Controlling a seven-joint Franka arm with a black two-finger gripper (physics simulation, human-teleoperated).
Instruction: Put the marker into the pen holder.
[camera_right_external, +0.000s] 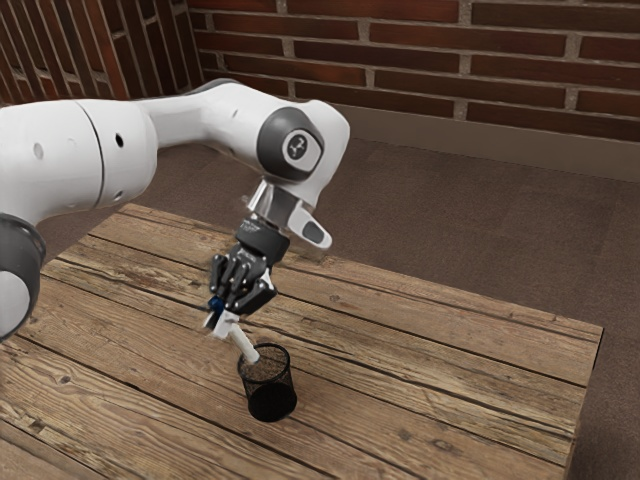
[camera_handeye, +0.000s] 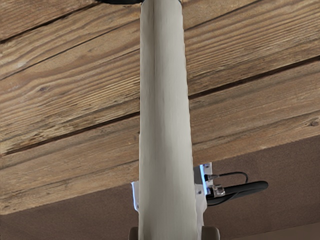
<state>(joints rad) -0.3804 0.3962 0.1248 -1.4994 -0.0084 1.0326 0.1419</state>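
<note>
Left of centre in the exterior view, my hand grips the white marker near one end, presumably leaving its length free for insertion. It slants down rightward to the rim of the upright mesh pen holder; I'd steepen it before lowering.

The marker is a pale, off-white, plain cylinder with a rounded end, held up at a slant above the wooden table. Its lower end points down toward the pen holder and overlaps the rim in the exterior view; whether the tip is inside the opening, I cannot tell. The pen holder is a round black mesh cup, open at the top and darker toward its base, standing upright on the planks.
</note>
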